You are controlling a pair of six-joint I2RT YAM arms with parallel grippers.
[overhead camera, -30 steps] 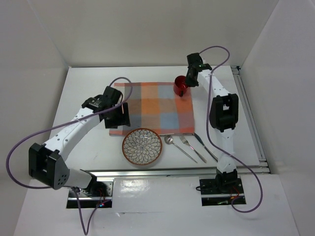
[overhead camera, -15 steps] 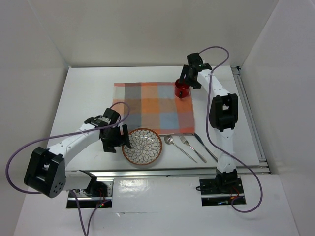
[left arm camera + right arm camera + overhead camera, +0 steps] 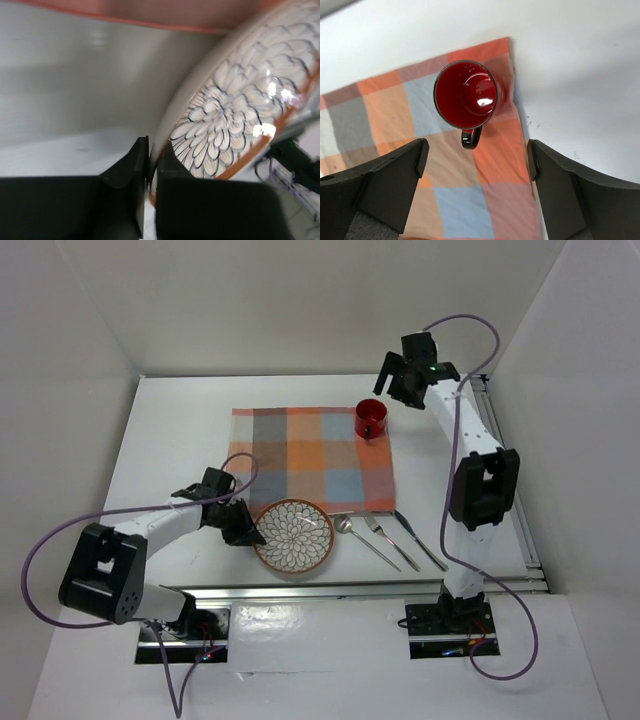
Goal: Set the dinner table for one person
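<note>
Our left gripper (image 3: 151, 152) has its jaws nearly closed, pinching the plate (image 3: 225, 115) by its left rim (the rim runs right between them). The plate sits on the table (image 3: 170, 420) at the near edge of the mat (image 3: 310, 455), so the mat lies straight beyond it, nearer the left arm. Our right gripper (image 3: 476, 150) hangs wide open, holding nothing, above the mug (image 3: 466, 92) on the mat's far right corner. The table lies below both.

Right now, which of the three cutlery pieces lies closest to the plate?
The spoon, leftmost of the three: its bowl sits just right of the plate; the fork and knife lie farther right.
</note>
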